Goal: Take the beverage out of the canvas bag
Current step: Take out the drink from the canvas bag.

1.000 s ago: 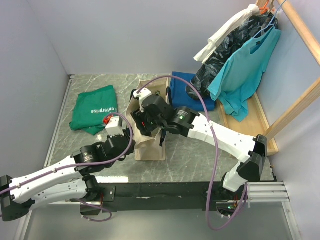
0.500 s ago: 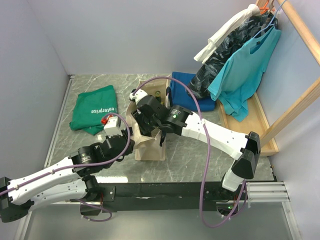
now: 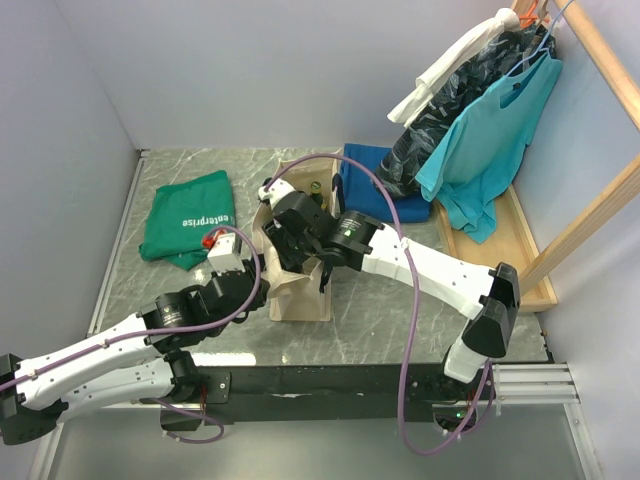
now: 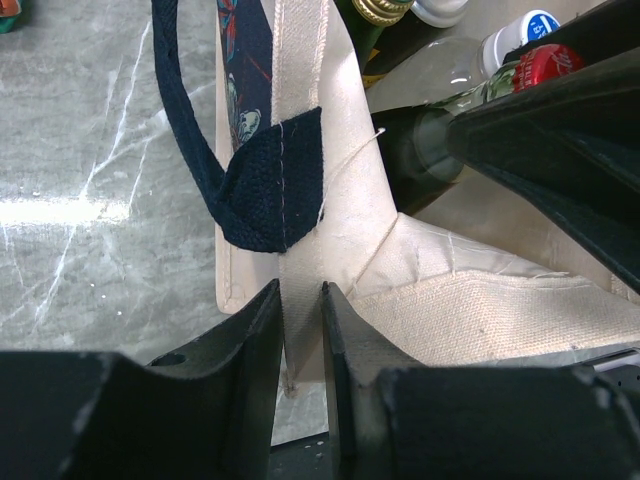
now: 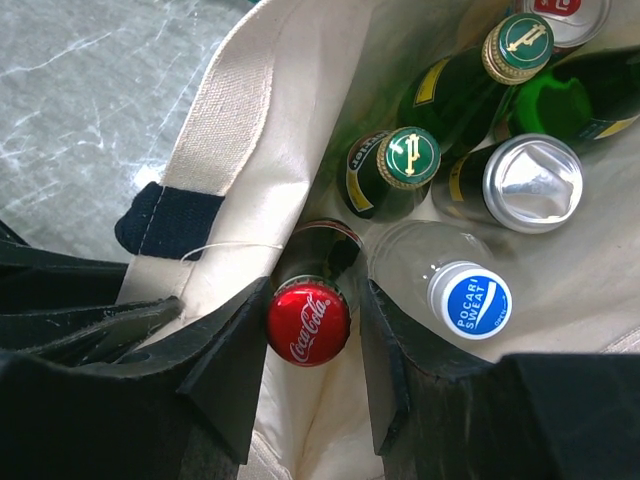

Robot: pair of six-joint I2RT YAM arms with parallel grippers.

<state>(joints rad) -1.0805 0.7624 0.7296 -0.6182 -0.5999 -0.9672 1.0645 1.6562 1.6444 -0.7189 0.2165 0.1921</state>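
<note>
Two arms mounted on the black base rail: the left arm and right arm have white link shells dotted with small screw holes and black cylindrical joint housings. A purple cable runs from each end of the rail along its arm. The left gripper and right gripper have matte black, wedge-shaped fingers.
</note>
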